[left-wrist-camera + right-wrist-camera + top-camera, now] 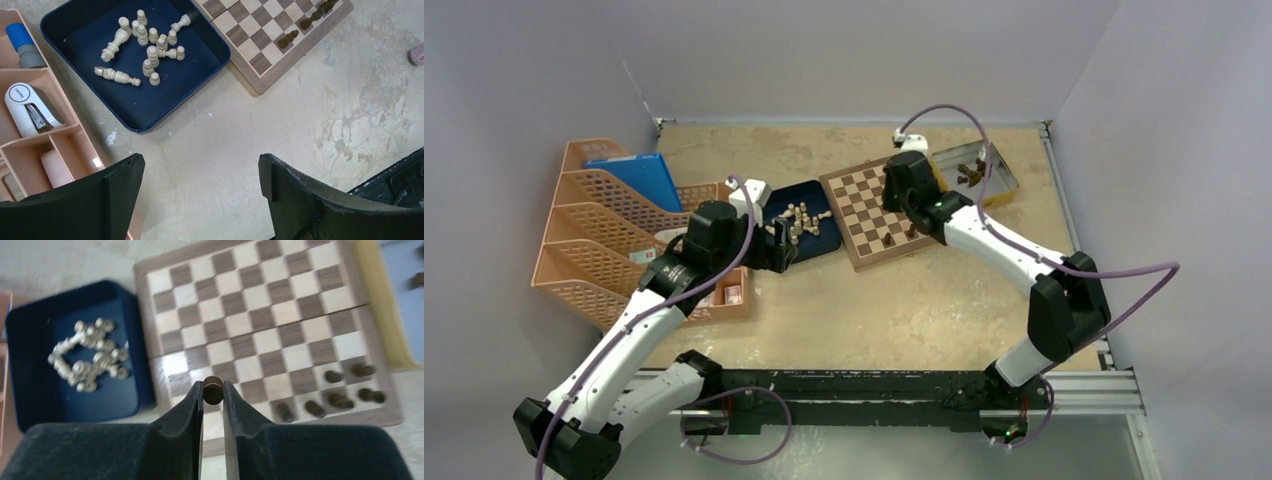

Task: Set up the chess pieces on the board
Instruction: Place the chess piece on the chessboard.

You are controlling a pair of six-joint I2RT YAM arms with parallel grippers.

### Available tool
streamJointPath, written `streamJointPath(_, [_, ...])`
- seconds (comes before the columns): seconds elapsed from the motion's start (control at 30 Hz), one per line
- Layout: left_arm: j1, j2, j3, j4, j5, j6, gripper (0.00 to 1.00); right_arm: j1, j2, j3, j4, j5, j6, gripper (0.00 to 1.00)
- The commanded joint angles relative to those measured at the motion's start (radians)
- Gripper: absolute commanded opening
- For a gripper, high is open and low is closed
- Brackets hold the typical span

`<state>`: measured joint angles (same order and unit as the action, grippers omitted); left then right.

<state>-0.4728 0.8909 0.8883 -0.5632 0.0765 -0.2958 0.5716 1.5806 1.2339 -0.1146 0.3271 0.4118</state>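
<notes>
Mottled beige tabletop (874, 310), walled by plain grey panels, carries a square wooden chessboard (879, 213) at its middle. The board has tan and dark brown checks inside a plain brown wooden border and is thick like a box.

A dark blue tray (809, 232) sits at the board's 9 o'clock, its corner against the board's edge. It holds cream chessmen (150, 50) in a jumble, some upright and some lying flat. At the board's 2 o'clock lies a silver tin (979, 170) with further dark pieces (971, 172) in it.

The right gripper (213, 396) hangs over the board, its fingers pinched on a dark brown chessman (213, 386). This piece has a small round top and may be a pawn, though the blur leaves that unsure. In the right wrist view, six dark brown chessmen (340, 401) stand in two short rows toward the board's 4 o'clock corner.

The left gripper (200, 170) is spread wide and holds nothing, above bare table at the tray's 6 o'clock. An orange desk organiser (599, 240) lies at the tray's 9 o'clock.
</notes>
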Motion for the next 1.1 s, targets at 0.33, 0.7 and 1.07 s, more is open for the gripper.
streamJointPath(0.33, [-0.004,-0.069,0.020,0.022,-0.111,-0.022,0.84,0.213,0.030,-0.110,0.076,0.057,0.047,0.19])
streamJointPath(0.7, [-0.004,-0.073,0.021,0.020,-0.121,-0.023,0.84,0.254,0.085,-0.165,0.109,0.133,0.050,0.19])
streamJointPath(1.07, [-0.004,-0.073,0.021,0.021,-0.118,-0.023,0.84,0.264,0.138,-0.177,0.149,0.149,0.044,0.20])
